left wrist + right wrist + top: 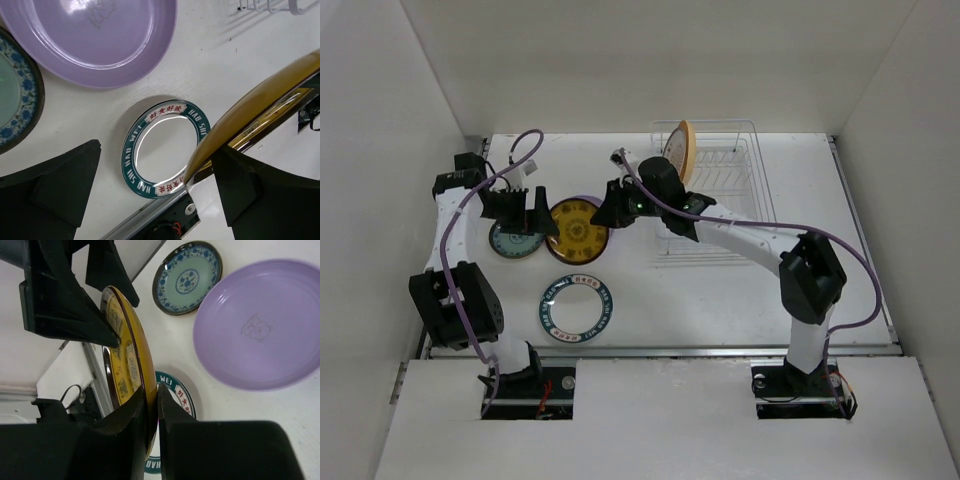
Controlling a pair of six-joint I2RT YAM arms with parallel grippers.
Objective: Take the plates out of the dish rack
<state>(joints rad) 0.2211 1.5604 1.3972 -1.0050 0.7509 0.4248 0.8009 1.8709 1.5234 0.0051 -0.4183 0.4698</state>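
Observation:
My right gripper [152, 410] is shut on the rim of the yellow-and-brown plate [125, 365] and holds it nearly flat above the table; in the top view the gripper [620, 205] is at the plate's [578, 232] right side. My left gripper [160, 195] is open, and the plate's far rim [260, 100] lies against its right finger [265, 190]. The lavender plate [95, 40] and the teal-rimmed plate [577, 308] lie flat on the table. A pale orange plate [682, 150] stands in the wire dish rack [730, 185].
A small plate with a blue pattern [515, 240] lies at the left by the left gripper, and it shows in the right wrist view [187, 277]. White walls close the table on three sides. The table's front edge rail [150, 220] is just below the teal-rimmed plate.

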